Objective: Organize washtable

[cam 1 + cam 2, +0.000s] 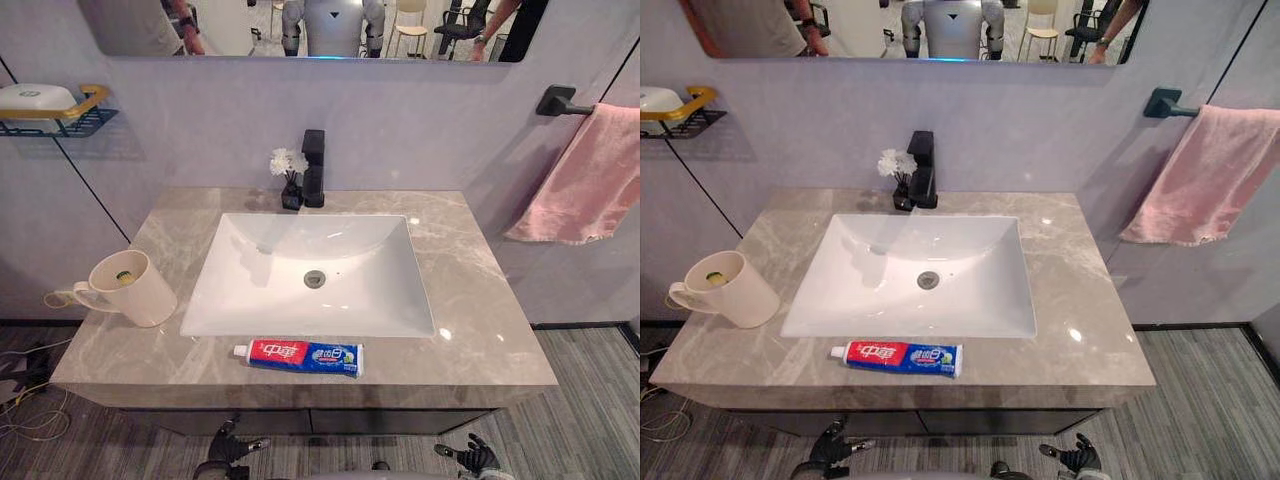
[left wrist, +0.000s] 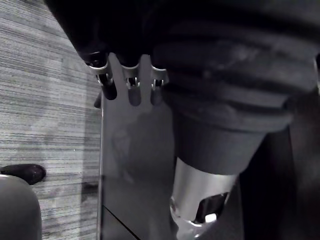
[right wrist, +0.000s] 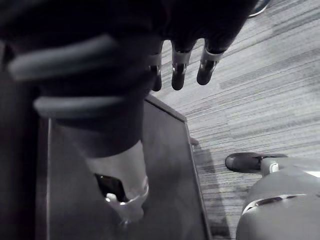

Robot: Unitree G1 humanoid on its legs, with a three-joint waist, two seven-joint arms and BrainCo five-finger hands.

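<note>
My left hand (image 1: 230,447) and right hand (image 1: 472,456) hang below the countertop (image 1: 465,300), fingers relaxed, empty. The toothpaste tube (image 1: 300,356) lies before the sink (image 1: 260,290); the cream mug (image 1: 128,288) sits at its left.

Nearest me, the toothpaste tube (image 1: 300,356) lies before the sink (image 1: 250,295); the cup (image 1: 132,290) sits left, the tap (image 1: 313,166) behind.

Eye views: head cam, up high, facing down at washtable (image 1: 480,335), mid distance; both share sink (image 1: 870,300), slightly offset. Wrist views: super close, looking past left hand (image 2: 107,82), right hand (image 3: 179,70), down at grey floor (image 2: 45,100).
</note>
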